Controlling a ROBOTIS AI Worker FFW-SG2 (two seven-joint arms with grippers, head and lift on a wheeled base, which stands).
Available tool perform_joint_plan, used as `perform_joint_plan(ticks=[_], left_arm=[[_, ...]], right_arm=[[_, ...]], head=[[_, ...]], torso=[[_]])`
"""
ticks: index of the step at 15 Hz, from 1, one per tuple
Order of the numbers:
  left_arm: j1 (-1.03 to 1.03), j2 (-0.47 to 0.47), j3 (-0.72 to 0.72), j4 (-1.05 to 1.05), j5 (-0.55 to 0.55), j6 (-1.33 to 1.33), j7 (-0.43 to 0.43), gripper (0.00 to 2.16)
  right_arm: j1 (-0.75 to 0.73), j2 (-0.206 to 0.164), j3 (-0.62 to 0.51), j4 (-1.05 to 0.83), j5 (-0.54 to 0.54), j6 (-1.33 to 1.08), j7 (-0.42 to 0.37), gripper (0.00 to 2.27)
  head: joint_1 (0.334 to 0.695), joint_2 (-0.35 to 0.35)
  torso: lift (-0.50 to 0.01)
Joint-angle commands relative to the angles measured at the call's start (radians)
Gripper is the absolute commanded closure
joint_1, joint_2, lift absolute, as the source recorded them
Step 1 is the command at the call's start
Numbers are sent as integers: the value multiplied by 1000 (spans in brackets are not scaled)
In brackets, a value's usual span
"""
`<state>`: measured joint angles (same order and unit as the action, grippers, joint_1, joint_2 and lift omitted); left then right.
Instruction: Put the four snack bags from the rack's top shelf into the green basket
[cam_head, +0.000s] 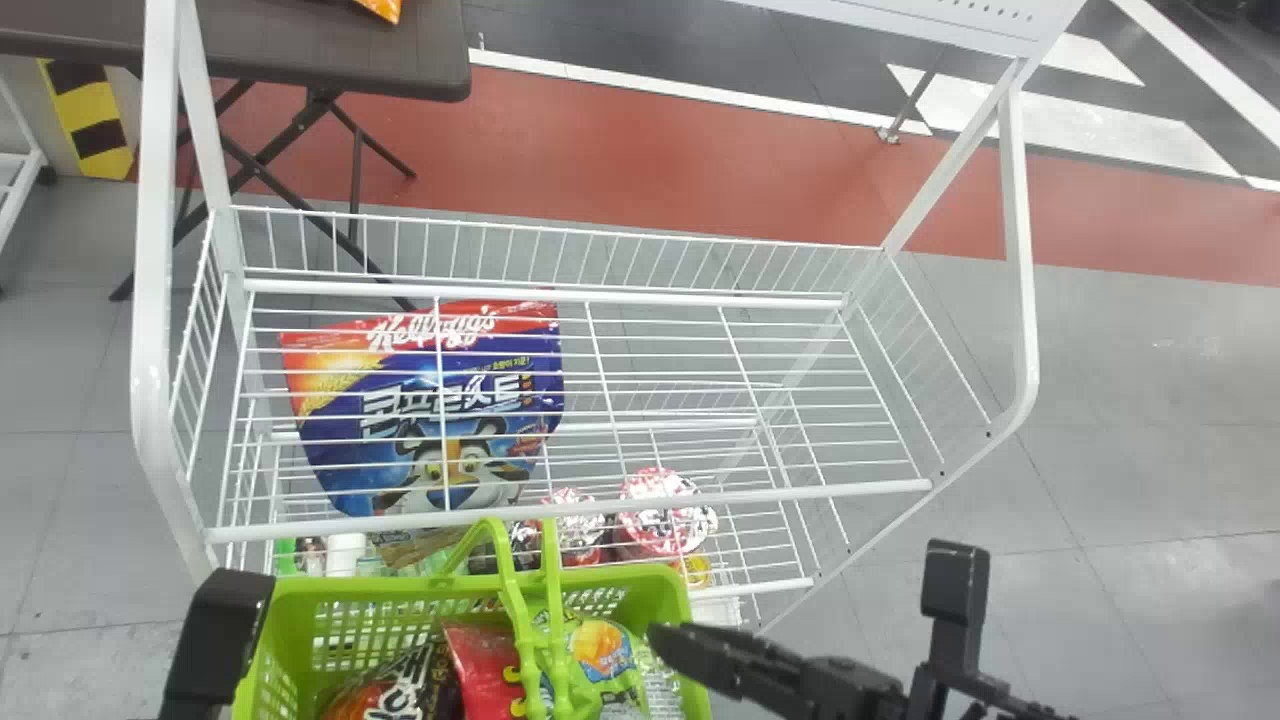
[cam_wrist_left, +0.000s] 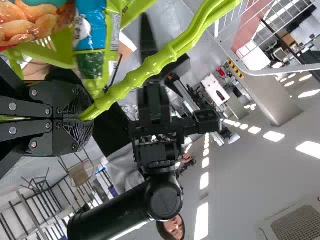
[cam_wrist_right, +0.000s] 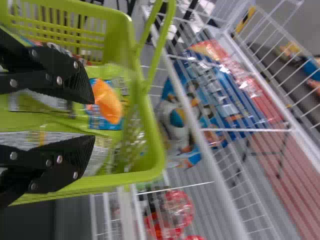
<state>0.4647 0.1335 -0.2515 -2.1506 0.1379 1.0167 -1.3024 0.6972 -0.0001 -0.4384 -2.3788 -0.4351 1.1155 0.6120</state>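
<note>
While the left gripper (cam_head: 215, 640) is clamped on the handle (cam_wrist_left: 145, 70) of the green basket (cam_head: 665, 585), the right gripper (cam_head: 672, 645) is open, its two black fingers (cam_wrist_right: 72, 82) standing well apart with nothing pinched between them. It comes in from the right, its fingertips over the basket's right-hand rim and pointing in at the goods. The basket sits at the near side of the white wire rack (cam_head: 560, 510), toward its left end, handle bars raised in the middle

Three snack bags can be made out inside. The yellow-green bag (cam_head: 600, 650), with an orange picture on its front, is the one nearest the right gripper: it lies just left of the fingertips in the head view, and beyond them, partly across the gap, in the right wrist view. Whether it touches them I cannot tell. Next to it, farther from the right gripper and past the handle, is the red bag (cam_head: 480, 665), and beside that the black bag (cam_head: 385, 690), against the left part of the basket. A silvery wrapper (cam_wrist_right: 45, 140) shows between the right gripper's fingers, lower down in the basket; which bag it belongs to is not clear

Under the wires of the rack's top shelf is a big blue and red bag (cam_head: 420, 400), with red-and-white tubs (cam_head: 660, 530) near it, lower down
</note>
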Motion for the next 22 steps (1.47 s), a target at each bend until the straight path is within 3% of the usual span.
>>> perform_joint_plan(ticks=[1,4,6,8,10,13,22], left_arm=[[0,0,-2,0,0,-2,0,1659],[0,-2,-3,2,-1,-2,3,1663],[0,-2,-9,2,-1,1,6,1659],[0,-2,-9,5,-3,-2,9,1659],[0,-2,-9,6,-3,-2,9,1659],[-1,-2,-9,9,-3,-2,9,1663],[-3,-2,-11,6,-3,-2,6,1659]], right_arm=[[1,1,20,23,7,-208,3,22],[25,1,86,27,81,-616,-38,29],[38,1,127,16,139,-803,-112,39],[61,1,201,-16,251,-972,-233,56],[62,1,228,-60,277,-908,-291,63],[62,1,262,-102,303,-852,-316,70],[65,1,270,-109,311,-871,-321,70]], head=[[695,-350],[695,-350],[695,-350],[695,-350],[695,-350],[695,-350],[695,-350]], torso=[[0],[0],[0],[0],[0],[0],[0]])
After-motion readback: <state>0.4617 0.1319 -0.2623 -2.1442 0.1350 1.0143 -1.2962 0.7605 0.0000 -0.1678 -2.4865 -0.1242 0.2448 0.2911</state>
